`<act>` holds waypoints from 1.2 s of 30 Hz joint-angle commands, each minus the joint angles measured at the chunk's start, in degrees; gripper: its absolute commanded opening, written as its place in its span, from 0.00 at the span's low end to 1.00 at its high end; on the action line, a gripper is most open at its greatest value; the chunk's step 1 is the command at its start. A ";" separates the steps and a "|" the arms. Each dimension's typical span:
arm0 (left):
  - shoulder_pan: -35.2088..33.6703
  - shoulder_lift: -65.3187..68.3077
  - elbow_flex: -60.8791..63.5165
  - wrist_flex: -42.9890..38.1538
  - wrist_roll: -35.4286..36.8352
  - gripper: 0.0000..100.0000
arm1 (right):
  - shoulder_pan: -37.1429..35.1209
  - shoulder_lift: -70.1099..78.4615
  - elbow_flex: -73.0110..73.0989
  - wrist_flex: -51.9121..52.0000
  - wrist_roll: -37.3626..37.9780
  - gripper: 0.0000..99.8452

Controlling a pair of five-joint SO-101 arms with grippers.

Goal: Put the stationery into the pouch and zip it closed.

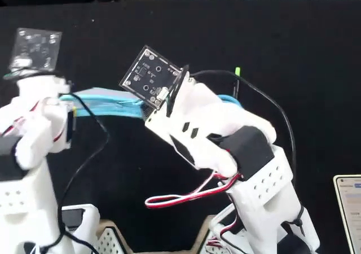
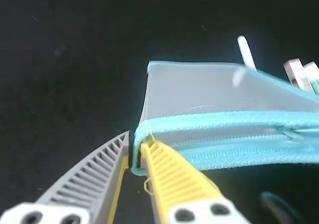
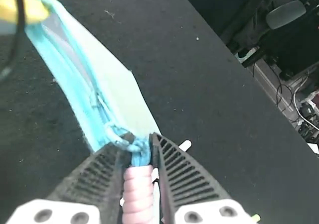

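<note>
The pouch [image 1: 107, 104] is stretched taut between the arms. The left end effector [image 2: 135, 154] is pinched closed on one pouch corner, and the right end effector [image 3: 142, 142] is clamped on the pouch's opposite end. To zip it cleanly, the right should probably anchor firmly while the left lets go, takes the zip pull and draws it straight along the zip [image 2: 229, 119], keeping the fabric taut.

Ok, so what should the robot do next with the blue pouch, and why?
Probably the left end effector should let go and reach for the zip pull, while the right end effector keeps hold of its end. Both are shut on opposite ends of the pouch, holding it stretched.
</note>
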 commanded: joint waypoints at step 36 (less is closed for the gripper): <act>-8.92 3.16 12.44 -2.73 -7.21 0.14 | 0.00 0.22 7.87 -1.32 -5.19 0.01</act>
